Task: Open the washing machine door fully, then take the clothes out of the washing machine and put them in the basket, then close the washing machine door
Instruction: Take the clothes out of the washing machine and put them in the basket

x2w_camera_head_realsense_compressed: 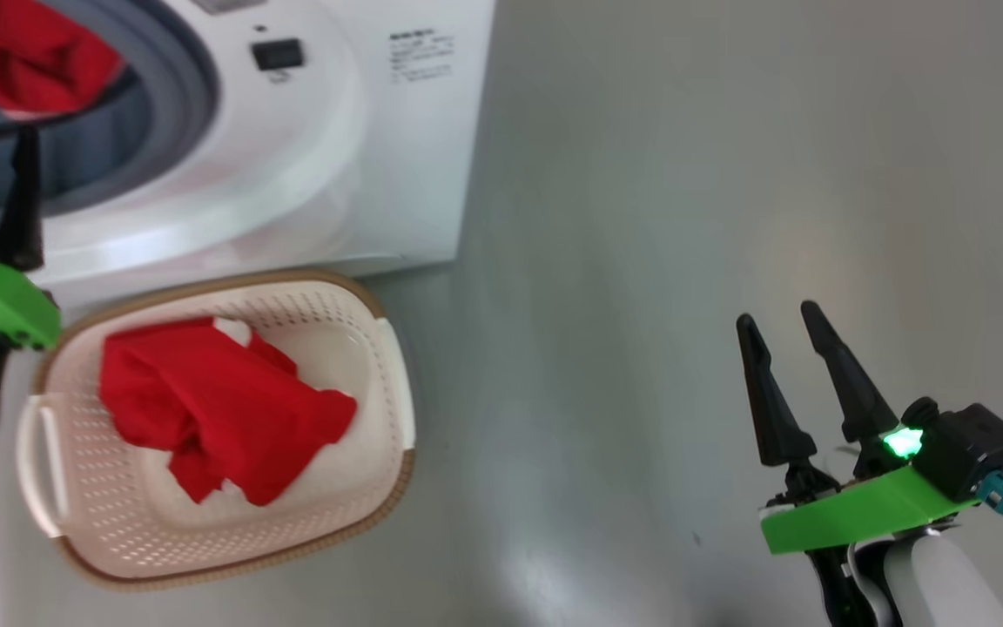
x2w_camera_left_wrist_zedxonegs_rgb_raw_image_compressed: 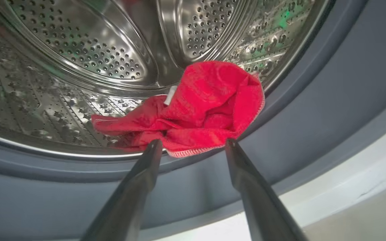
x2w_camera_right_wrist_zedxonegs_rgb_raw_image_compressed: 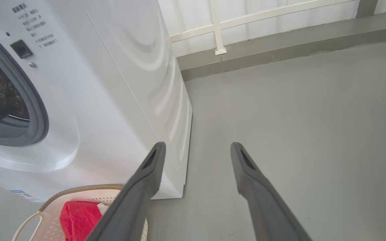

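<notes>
1. Right now the L gripper (x2w_camera_left_wrist_zedxonegs_rgb_raw_image_compressed: 193, 142) is open w/ nothing held. Its tips sit one on either side of the near edge of a red cloth (x2w_camera_left_wrist_zedxonegs_rgb_raw_image_compressed: 206, 103); can't tell if they touch it.
2. The red cloth lies crumpled at the front of the steel drum (x2w_camera_left_wrist_zedxonegs_rgb_raw_image_compressed: 79, 50). It hangs over the drum lip toward the grey gasket (x2w_camera_left_wrist_zedxonegs_rgb_raw_image_compressed: 313, 110), w/ pale stitched trim along its edge.
3. The washing machine (x2w_camera_head_realsense_compressed: 362, 131) has its mouth uncovered; L fingers point into it.
4. The basket (x2w_camera_head_realsense_compressed: 101, 514) sits on the floor (x2w_camera_head_realsense_compressed: 684, 218) just in front of the washer, below the opening. A second red garment (x2w_camera_head_realsense_compressed: 214, 409) w/ a white bit lies bunched inside.
5. The R gripper (x2w_camera_head_realsense_compressed: 777, 315) is open & empty, fingers apart. It hovers over the floor well to the right of machine & basket.
</notes>
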Available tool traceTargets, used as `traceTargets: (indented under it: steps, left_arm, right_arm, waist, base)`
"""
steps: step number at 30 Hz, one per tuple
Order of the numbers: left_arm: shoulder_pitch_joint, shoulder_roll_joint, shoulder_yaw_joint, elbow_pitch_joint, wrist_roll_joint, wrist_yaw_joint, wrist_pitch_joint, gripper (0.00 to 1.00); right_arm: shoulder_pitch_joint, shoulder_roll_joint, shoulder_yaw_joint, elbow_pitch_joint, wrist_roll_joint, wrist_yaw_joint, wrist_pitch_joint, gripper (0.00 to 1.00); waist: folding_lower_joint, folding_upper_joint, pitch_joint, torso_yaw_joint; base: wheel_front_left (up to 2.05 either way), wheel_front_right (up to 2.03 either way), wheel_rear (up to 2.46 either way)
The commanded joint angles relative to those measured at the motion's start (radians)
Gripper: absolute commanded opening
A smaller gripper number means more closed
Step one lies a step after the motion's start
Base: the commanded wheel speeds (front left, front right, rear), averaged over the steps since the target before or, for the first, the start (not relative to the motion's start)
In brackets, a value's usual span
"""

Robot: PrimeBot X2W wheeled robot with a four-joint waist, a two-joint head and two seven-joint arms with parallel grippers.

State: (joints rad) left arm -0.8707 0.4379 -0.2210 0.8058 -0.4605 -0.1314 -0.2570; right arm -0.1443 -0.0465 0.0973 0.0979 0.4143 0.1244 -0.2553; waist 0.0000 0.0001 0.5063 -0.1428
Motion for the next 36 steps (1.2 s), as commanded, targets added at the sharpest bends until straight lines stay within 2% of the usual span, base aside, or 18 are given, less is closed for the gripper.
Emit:
traceTargets:
  steps: [1,10,17,23,36]
  left_arm:
    - [-0.040,0.069,0.004,0.006,-0.003,0.001,-0.005,1.00]
    - [-0.165,0.128,-0.112,0.119,-0.022,0.001,-0.005,1.00]
    - [-0.210,0.150,-0.134,0.143,-0.030,0.001,-0.005,1.00]
    - [-0.229,0.152,-0.122,0.147,-0.024,0.001,-0.005,1.00]
    - [-0.221,0.121,-0.013,0.125,0.046,0.001,-0.005,1.00]
  right_arm:
    - [-0.012,-0.004,0.019,-0.029,0.007,0.006,-0.006,1.00]
    - [-0.035,-0.004,0.026,-0.041,0.014,0.006,-0.006,1.00]
    - [-0.043,-0.004,0.036,-0.042,0.018,0.006,-0.006,1.00]
    - [-0.050,-0.004,0.042,-0.041,0.022,0.006,-0.006,1.00]
    - [-0.057,-0.004,0.048,-0.038,0.024,0.006,-0.006,1.00]
  waist:
    - [0.0000,-0.0001,0.064,-0.047]
    - [0.0000,-0.0001,0.106,-0.062]
    - [0.0000,-0.0001,0.117,-0.066]
    - [0.0000,-0.0001,0.122,-0.067]
    - [0.0000,-0.0001,0.119,-0.063]
  base:
    - [0.00,0.00,0.00]
    - [0.00,0.00,0.00]
    - [0.00,0.00,0.00]
    - [0.00,0.00,0.00]
    - [0.00,0.00,0.00]
